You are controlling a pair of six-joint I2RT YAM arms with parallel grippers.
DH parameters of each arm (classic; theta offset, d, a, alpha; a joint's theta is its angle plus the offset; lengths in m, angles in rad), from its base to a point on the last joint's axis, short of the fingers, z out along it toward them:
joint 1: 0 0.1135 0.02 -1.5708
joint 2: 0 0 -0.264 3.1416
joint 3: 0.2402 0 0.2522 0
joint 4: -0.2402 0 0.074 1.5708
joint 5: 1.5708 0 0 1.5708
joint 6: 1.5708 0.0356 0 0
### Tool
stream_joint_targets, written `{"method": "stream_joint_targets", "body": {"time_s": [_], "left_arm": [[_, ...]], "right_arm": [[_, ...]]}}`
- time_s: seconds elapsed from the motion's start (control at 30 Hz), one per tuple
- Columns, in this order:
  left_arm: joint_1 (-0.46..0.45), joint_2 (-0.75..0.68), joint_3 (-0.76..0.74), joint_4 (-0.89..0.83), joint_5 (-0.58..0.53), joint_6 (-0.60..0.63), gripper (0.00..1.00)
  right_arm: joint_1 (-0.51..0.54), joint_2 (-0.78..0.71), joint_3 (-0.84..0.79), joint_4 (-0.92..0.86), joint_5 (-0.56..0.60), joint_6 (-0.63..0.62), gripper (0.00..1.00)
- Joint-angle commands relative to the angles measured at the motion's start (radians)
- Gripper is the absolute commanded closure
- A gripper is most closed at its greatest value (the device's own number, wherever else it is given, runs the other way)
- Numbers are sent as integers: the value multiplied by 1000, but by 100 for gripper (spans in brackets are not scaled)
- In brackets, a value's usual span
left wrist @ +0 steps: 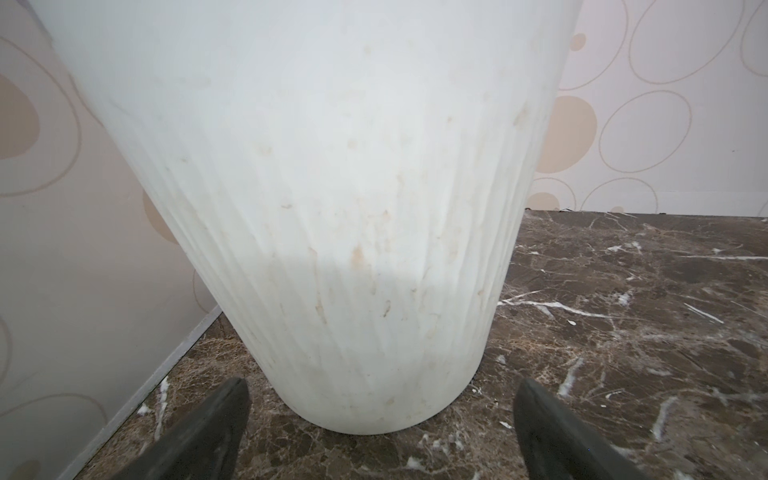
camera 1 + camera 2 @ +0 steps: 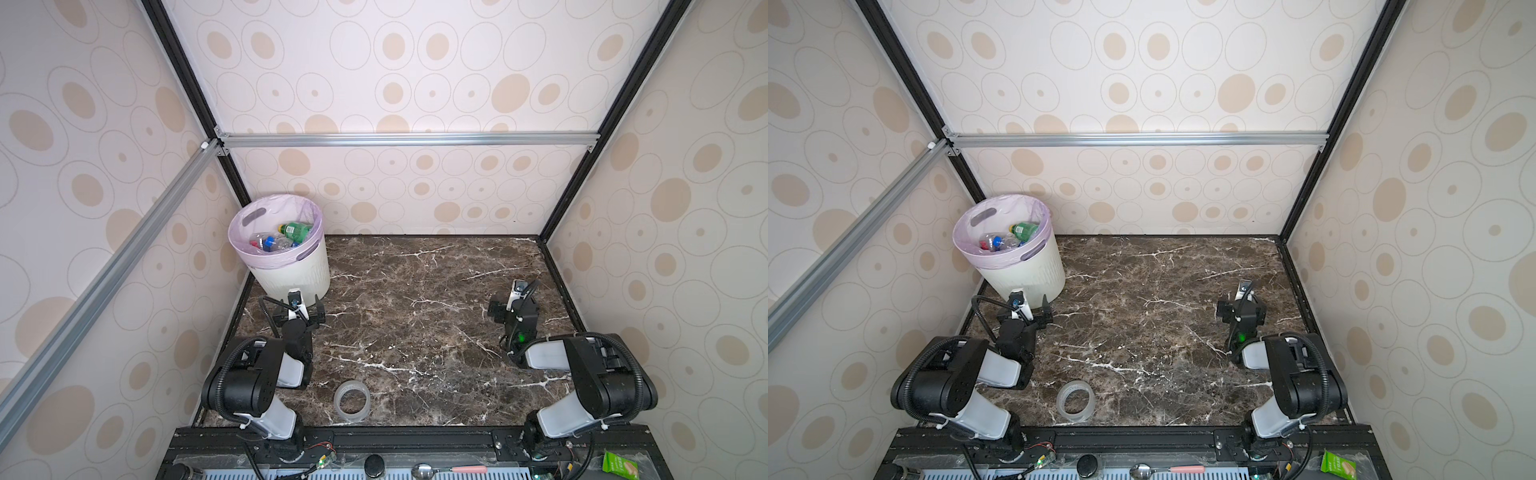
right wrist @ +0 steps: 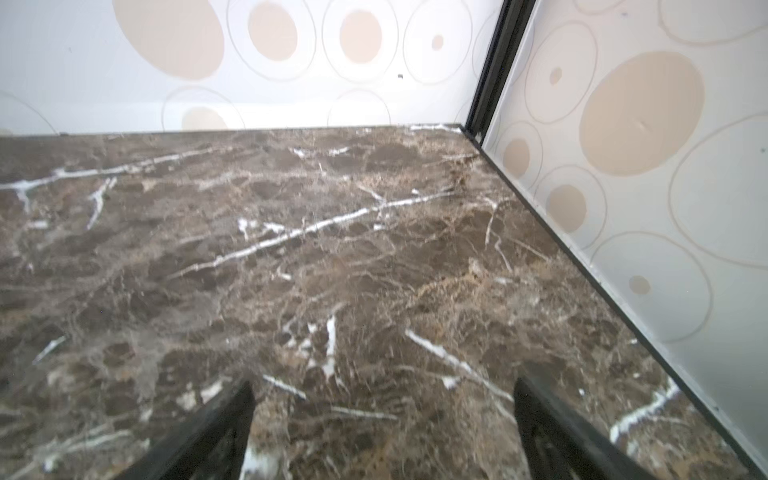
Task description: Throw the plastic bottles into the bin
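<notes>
left gripper (image 1: 382,384): jaws spread wide, nothing held; positioned low, just in front of the bin (image 1: 332,208) base
right gripper (image 3: 384,384): jaws spread wide, nothing held; positioned well apart from the bin, above bare table (image 3: 291,249)
plastic bottles (image 2: 272,243): piled inside the bin, green bottle (image 2: 296,230) on top
tape ring (image 2: 351,401): laid flat on table, well apart from the bin

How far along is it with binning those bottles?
It looks done: the plastic bottles, including a green bottle, lie inside the bin. Nothing is in hand: the left gripper and right gripper are both open and empty. No bottle shows on the marble table, only a clear tape ring, so nothing seems left.
</notes>
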Motion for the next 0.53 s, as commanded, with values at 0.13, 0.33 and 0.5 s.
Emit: {"method": "stream_joint_targets", "body": {"time_s": [0.13, 0.33, 0.5], "left_arm": [[-6, 8, 0, 42, -16, 29, 1], [15, 8, 25, -9, 17, 10, 1], [14, 5, 13, 15, 18, 16, 1]], "right_arm": [[-1, -3, 2, -52, 0, -4, 0], [0, -8, 3, -64, -2, -2, 0], [-1, -8, 2, -64, -2, -2, 0]]}}
